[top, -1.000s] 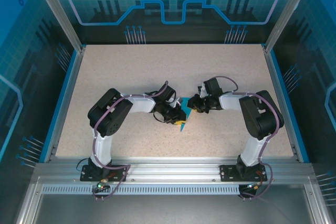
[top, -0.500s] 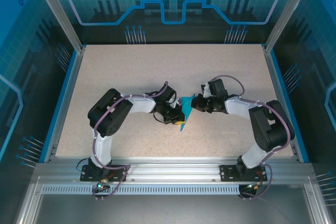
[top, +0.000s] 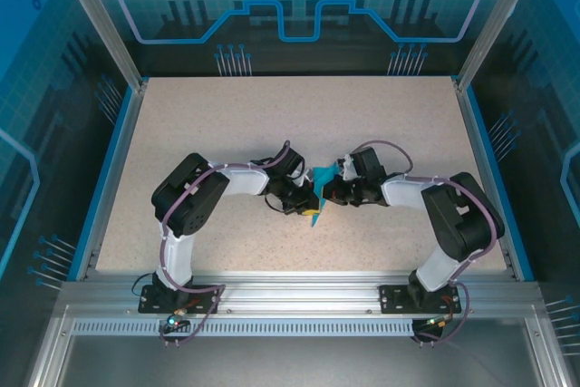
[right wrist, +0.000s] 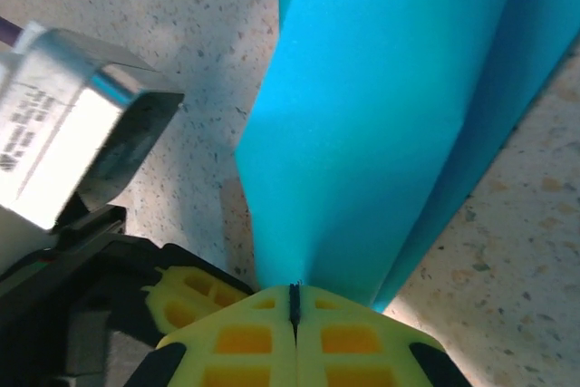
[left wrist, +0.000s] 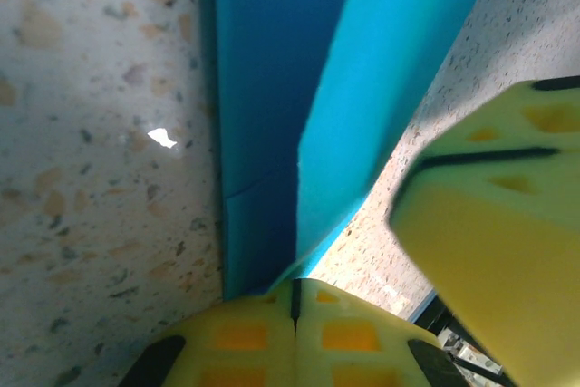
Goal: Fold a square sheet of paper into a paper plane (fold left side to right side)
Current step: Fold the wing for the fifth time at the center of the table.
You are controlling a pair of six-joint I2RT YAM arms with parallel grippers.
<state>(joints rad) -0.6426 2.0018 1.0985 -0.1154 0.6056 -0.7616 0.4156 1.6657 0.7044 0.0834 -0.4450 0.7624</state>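
Right arm: elbow swung outward toward the table's right edge, wrist brought back in against the paper; left arm unchanged.

- Plane [top: 322, 176]: teal, folded narrow, layered. It lies mid-table, somewhat nearer the near edge, between the two wrists. One flap stands up off the surface in the left wrist view [left wrist: 272, 88].
- Left gripper [top: 306, 201]: yellow pads pressed together, with the plane's lower end pinched in the seam [left wrist: 294, 301].
- Right gripper [top: 333, 189]: pads likewise closed on a paper edge [right wrist: 294, 301], and the plane [right wrist: 381, 115] fans away from the seam. It sits just beside the left gripper.
- Table [top: 227, 124]: speckled, bare around the work.

Step in hand, as judged: carrying the left flap over to the right.

Handling notes:
- One gripper should anchor the crease line low against the table while the other leads.
- The two should travel together so the thin sheet neither tears nor buckles between two tight pinches.
- Edges should be aligned before pressing flat.
- Risk lies in the fingers crowding each other.
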